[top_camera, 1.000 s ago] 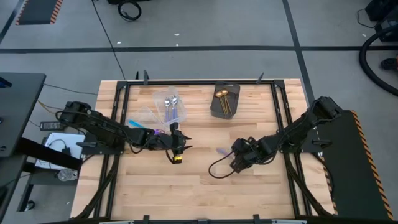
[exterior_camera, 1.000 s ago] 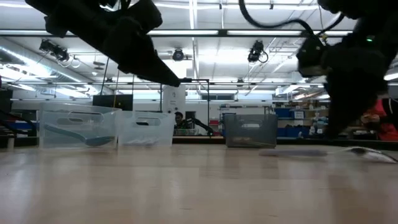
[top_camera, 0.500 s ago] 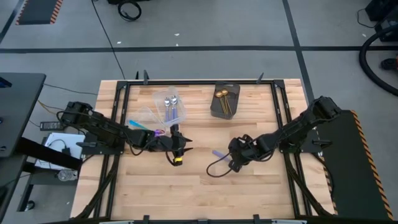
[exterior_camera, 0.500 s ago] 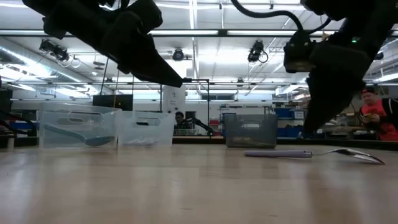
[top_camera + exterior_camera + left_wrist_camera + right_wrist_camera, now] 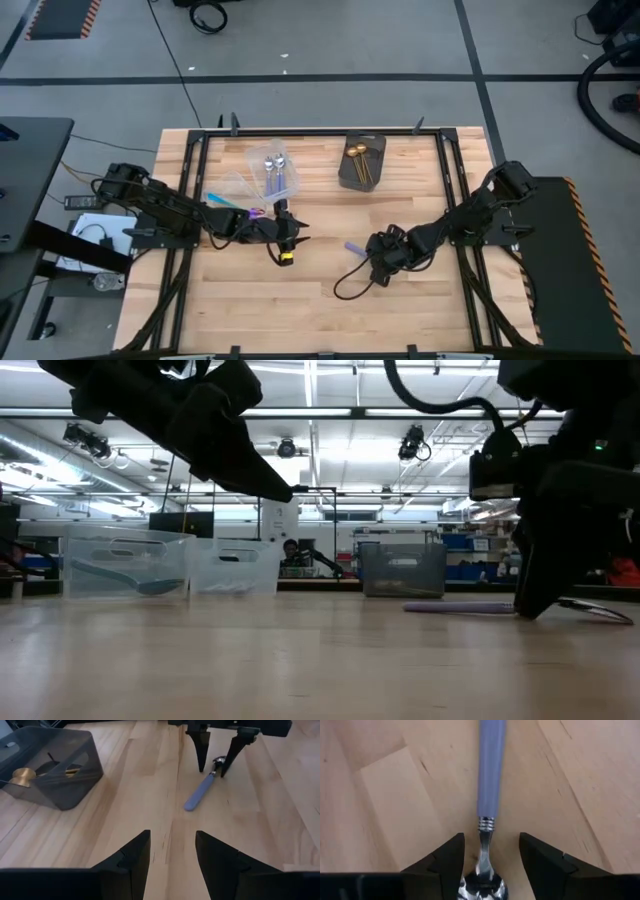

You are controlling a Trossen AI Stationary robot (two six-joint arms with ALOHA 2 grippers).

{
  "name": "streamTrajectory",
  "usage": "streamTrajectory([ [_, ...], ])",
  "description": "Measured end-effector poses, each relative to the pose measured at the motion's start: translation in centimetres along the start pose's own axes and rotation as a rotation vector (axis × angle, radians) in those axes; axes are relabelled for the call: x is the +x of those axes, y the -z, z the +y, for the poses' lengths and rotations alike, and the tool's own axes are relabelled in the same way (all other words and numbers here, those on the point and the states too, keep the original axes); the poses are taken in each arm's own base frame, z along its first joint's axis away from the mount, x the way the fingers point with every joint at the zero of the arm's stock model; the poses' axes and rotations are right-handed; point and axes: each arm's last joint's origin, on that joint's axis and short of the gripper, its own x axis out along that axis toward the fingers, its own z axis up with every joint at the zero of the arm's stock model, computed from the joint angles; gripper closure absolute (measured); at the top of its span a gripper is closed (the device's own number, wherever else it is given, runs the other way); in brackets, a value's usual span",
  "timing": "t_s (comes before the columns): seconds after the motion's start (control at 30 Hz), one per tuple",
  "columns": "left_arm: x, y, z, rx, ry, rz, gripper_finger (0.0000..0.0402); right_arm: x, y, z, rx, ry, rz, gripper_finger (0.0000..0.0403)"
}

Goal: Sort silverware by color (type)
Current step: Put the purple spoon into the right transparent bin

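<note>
Lilac-handled spoon (image 5: 490, 795) between right hand (image 5: 487, 865) fingers

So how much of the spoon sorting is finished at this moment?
Mostly done: gold spoons lie in the grey box and silver spoons in a clear tub. In hand: the right end effector, open, straddles the last lilac spoon on the table. The left end effector waits open nearby.
</note>
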Motion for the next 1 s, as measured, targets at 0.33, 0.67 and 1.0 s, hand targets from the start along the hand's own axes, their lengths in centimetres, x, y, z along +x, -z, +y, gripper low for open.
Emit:
streamTrajectory([
  [0.33, 0.0, 0.1, -0.1, 0.010, 0.001, 0.013, 0.0237, -0.1, 0.3, -0.1, -0.014, -0.002, 0.035, 0.0263],
  [0.67, -0.7, 0.2, -1.3, 0.123, 0.070, 0.007, 0.0237, -0.4, 0.4, -0.1, -0.033, -0.040, 0.074, 0.0388],
  [1.0, -0.7, 0.2, -1.4, 0.123, 0.070, 0.005, 0.0237, -1.4, -0.2, -0.3, -0.032, -0.070, 0.033, 0.0399],
])
